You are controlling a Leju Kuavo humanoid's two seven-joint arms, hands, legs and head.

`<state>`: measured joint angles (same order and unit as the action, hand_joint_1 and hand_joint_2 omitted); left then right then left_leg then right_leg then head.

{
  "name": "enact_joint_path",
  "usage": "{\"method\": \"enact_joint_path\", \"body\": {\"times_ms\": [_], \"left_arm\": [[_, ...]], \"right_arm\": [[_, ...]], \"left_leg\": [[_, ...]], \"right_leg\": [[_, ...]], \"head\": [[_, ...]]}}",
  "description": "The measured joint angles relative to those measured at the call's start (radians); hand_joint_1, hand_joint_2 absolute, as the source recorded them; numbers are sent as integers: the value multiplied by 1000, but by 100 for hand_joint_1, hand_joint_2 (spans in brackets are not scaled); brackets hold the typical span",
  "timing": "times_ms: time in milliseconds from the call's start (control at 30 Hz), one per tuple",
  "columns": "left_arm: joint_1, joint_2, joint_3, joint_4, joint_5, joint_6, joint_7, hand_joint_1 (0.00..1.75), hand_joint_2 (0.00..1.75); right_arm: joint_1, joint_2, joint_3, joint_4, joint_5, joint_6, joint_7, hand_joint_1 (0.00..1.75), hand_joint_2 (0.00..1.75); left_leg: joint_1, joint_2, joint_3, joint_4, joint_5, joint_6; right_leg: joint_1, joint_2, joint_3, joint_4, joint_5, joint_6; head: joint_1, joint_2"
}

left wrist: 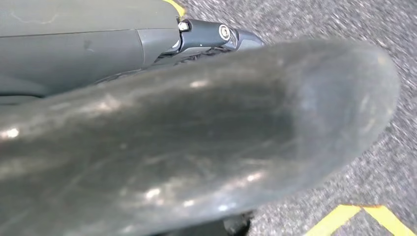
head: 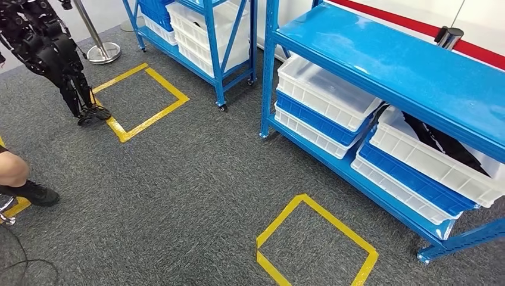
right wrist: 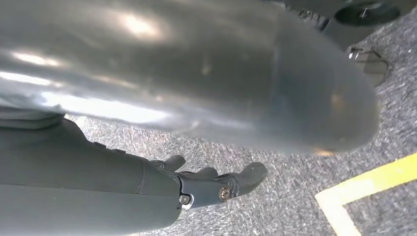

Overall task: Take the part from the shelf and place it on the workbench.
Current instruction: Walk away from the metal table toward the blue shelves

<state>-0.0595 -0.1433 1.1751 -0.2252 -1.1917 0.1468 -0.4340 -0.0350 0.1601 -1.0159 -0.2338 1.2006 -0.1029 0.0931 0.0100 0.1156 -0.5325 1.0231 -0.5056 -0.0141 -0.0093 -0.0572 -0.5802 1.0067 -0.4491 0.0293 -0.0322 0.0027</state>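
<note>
Task barely begun, I judge: nothing picked, bench nowhere shown. Left of the blue metal shelf [head: 381, 65]: grey carpet, a yellow tape square [head: 143, 98]. On its lower tier, white and blue plastic bins [head: 321, 95]; the rightmost holds a black angular part [head: 443, 143]. Left hand [left wrist: 216, 34] grip can't tell; right hand [right wrist: 216, 184] hangs over carpet, fingers loosely apart, holding nothing.
</note>
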Motion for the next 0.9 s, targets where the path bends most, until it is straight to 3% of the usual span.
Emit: {"method": "enact_joint_path", "body": {"times_ms": [67,133,167,200,233,267,300,367,433,500,567,633,700,733,800,833,900], "left_arm": [[-1,0,1,0,1,0,-1,0,0],[1,0,3,0,1,0,-1,0,0],[3,0,5,0,1,0,-1,0,0],[3,0,7,0,1,0,-1,0,0],[4,0,8,0,1,0,-1,0,0],[4,0,9,0,1,0,0,0,0],[4,1,9,0,1,0,0,0,0],[4,1,10,0,1,0,0,0,0],[3,2,11,1,1,0,0,0,0],[2,2,11,1,1,0,0,0,0],[1,2,12,1,0,0,1,0,0],[2,1,13,1,0,0,3,0,0],[2,1,13,1,-1,0,7,0,0],[2,1,14,1,-1,0,9,0,0],[2,0,14,1,-1,0,10,0,0],[2,0,14,1,-2,0,11,0,0],[2,0,14,1,-2,0,12,0,0]], "right_arm": [[0,0,0,0,2,0,0,0,0],[0,0,0,0,4,1,1,0,0],[-1,0,0,0,5,1,1,0,0],[0,0,0,0,5,1,1,0,0],[0,1,0,0,6,1,1,0,0],[1,1,-1,0,6,1,1,0,0],[1,2,-1,0,6,1,1,0,0],[1,2,-1,0,6,1,1,0,0],[1,2,-1,0,7,1,2,0,0],[5,2,-1,0,7,1,2,0,0],[7,1,-2,0,8,1,2,0,0],[3,2,-2,0,9,1,2,0,0],[1,2,-2,0,11,1,2,0,0],[2,2,-2,0,12,1,3,0,0],[3,1,-2,0,13,1,4,0,0],[2,0,-2,0,14,1,5,0,0],[-2,0,-2,0,16,1,6,0,0]], "left_leg": [[6,-50,-17,53,-38,-9],[9,-105,-75,179,-105,-12],[9,-115,-109,243,-132,-13],[9,-118,-131,276,-136,-13],[10,-120,-135,273,-118,-13],[12,-122,-122,233,-83,-12],[15,-134,-95,166,-37,-12],[21,-175,-47,51,16,-12],[17,-190,-35,17,22,-5],[14,-168,-35,12,27,10],[15,-146,-34,4,32,26],[12,-120,-34,0,32,37],[9,-90,-35,0,30,40],[8,-76,-34,1,29,40],[9,-53,-31,1,26,37],[6,-44,-29,1,24,33],[0,-26,-20,1,17,22]], "right_leg": [[-9,26,10,-5,4,-13],[-10,52,11,-5,4,-22],[-8,67,12,-5,4,-25],[-7,84,13,-5,3,-25],[-7,101,16,-4,3,-25],[-7,117,19,-4,2,-24],[-8,133,22,-2,0,-23],[-5,159,21,4,-5,-15],[-5,177,12,4,-4,-3],[-9,186,1,2,-3,8],[-6,146,-27,47,-27,11],[-3,89,-91,168,-82,4],[-5,70,-149,277,-119,6],[-5,65,-151,281,-115,13],[-5,44,-93,172,-70,32],[-4,15,-53,100,-46,34],[-1,-29,-5,13,-17,27]], "head": [[-4,0],[-7,0],[-7,0],[-6,0],[-6,0],[-6,0],[-7,0],[-6,0],[-6,0],[-6,0],[-3,0],[0,0],[0,0],[0,0],[1,0],[1,0],[0,0]]}}
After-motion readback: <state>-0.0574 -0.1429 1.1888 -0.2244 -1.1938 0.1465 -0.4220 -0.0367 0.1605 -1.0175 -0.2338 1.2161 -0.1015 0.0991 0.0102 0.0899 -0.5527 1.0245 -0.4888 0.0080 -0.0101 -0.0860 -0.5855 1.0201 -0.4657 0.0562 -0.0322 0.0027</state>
